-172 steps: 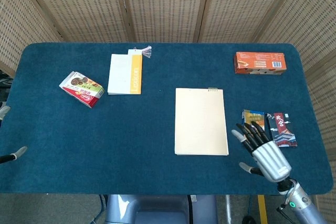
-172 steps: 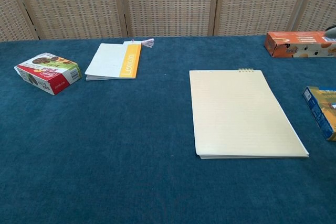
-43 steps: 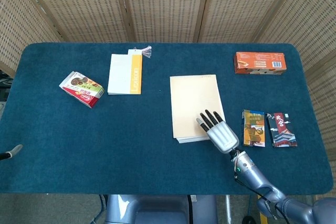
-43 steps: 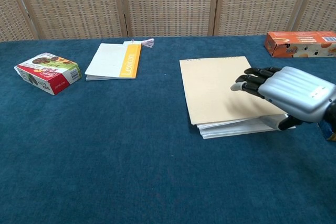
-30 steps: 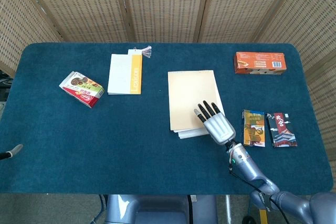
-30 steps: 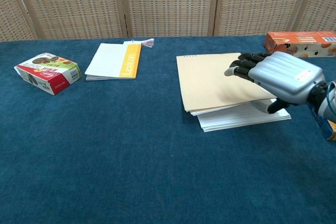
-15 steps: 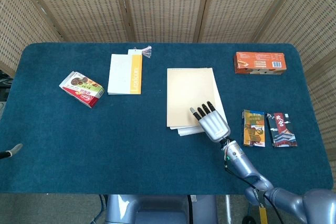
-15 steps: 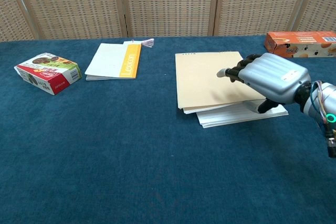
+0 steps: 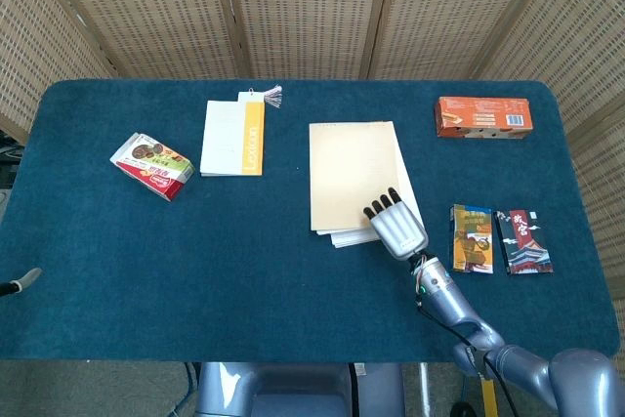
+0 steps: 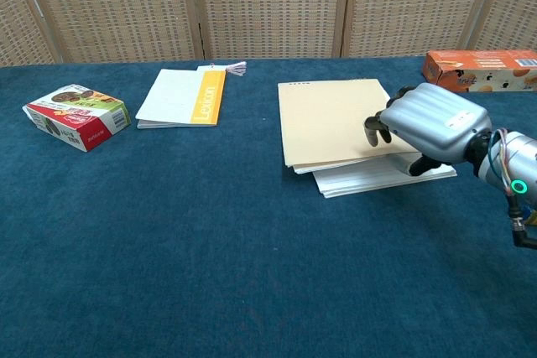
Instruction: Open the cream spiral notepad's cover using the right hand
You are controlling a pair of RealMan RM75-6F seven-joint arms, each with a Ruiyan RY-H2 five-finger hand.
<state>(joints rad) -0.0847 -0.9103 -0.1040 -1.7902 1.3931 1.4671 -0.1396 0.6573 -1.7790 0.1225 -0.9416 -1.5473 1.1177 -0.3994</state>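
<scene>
The cream spiral notepad (image 9: 352, 173) lies mid-table, its binding at the far edge. Its cover (image 10: 336, 123) is skewed left off the white pages (image 10: 369, 178), which show along the near and right edges. My right hand (image 9: 395, 227) is at the notepad's near right corner. In the chest view the right hand (image 10: 428, 127) has its fingers curled down onto the cover while the thumb (image 10: 417, 167) lies on the pages in front of the cover's edge, not yet pinching the cover. Only a fingertip of my left hand (image 9: 24, 282) shows at the left edge of the head view.
A white and orange booklet (image 9: 234, 136) and a red snack box (image 9: 151, 165) lie to the left. An orange box (image 9: 482, 116) sits at the far right. Two small packs (image 9: 472, 238) (image 9: 523, 241) lie just right of my right hand. A wicker screen stands behind the table.
The notepad has slid away and to the left under my right hand, with the cover skewing off the pages. The fingers have curled in and drawn back toward the near right corner.
</scene>
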